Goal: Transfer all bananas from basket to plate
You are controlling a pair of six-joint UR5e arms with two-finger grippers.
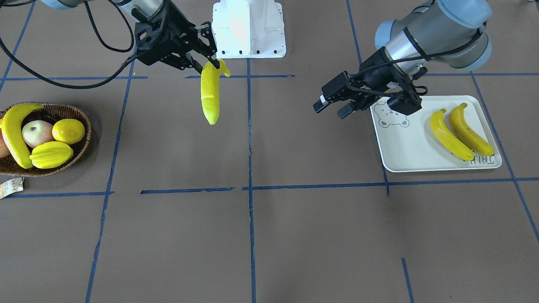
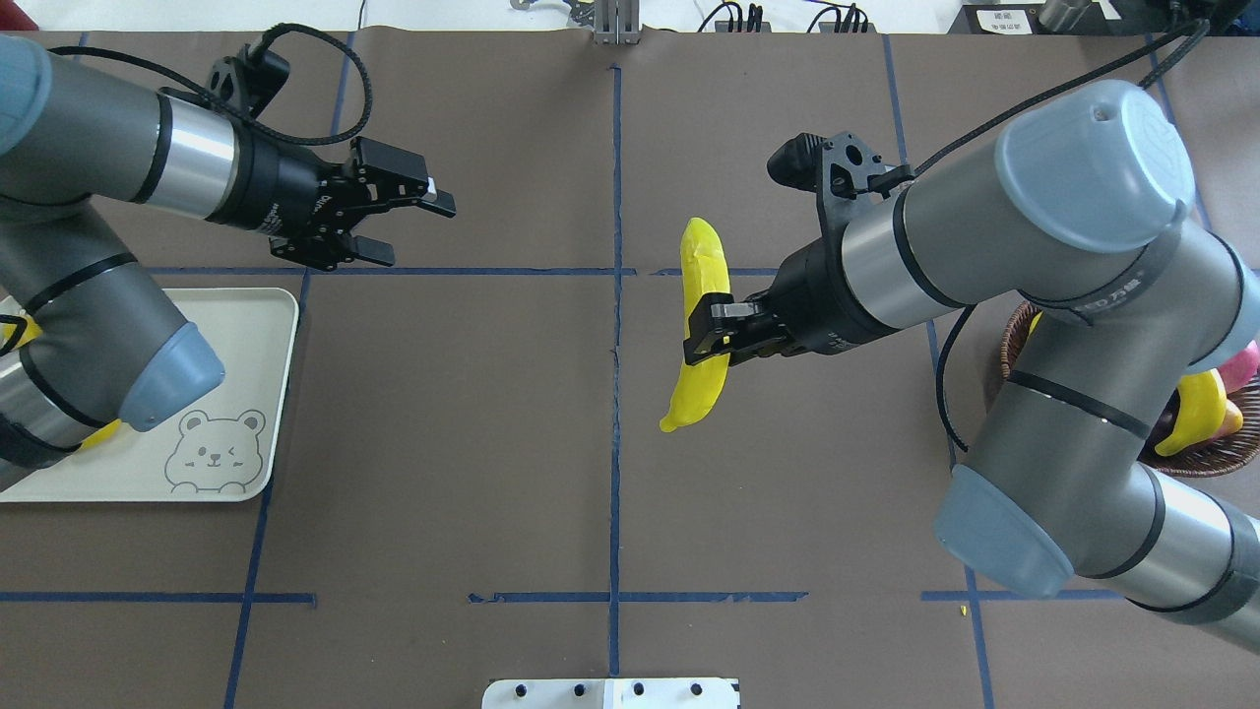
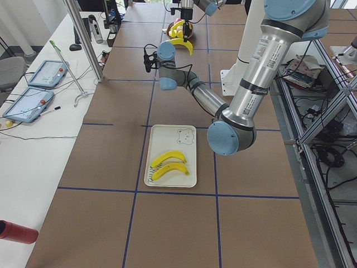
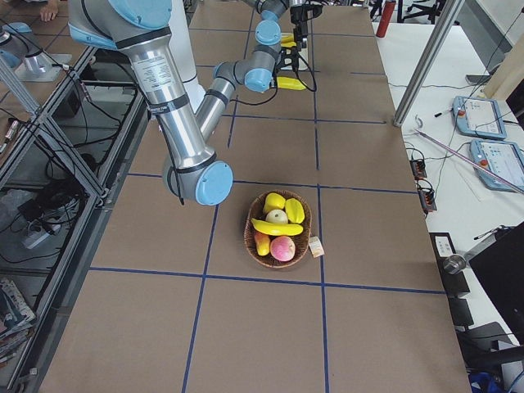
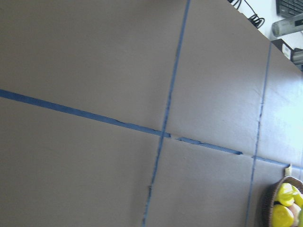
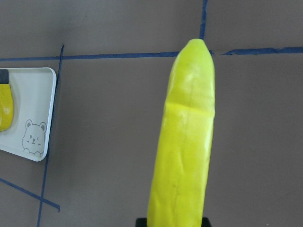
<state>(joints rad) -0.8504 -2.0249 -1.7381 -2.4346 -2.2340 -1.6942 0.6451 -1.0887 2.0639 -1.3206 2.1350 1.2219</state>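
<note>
My right gripper [image 2: 705,340] is shut on a banana [image 2: 701,286] and holds it in the air near the table's middle; it fills the right wrist view as a long yellow banana [image 6: 187,142]. Another banana [image 1: 14,130] lies in the dark wicker basket [image 1: 82,158] at the table's right end. Two bananas [image 1: 448,135] [image 1: 469,130] lie side by side on the pale bear-face plate [image 1: 404,151]. My left gripper [image 2: 420,234] hovers open and empty beyond the plate's [image 2: 197,325] far corner.
The basket also holds a lemon [image 1: 68,131], a starfruit [image 1: 51,154] and a pinkish round fruit [image 1: 37,132]. A paper tag [image 1: 10,187] lies beside it. The white robot base [image 1: 248,29] stands at the near edge. Blue tape lines grid the brown table.
</note>
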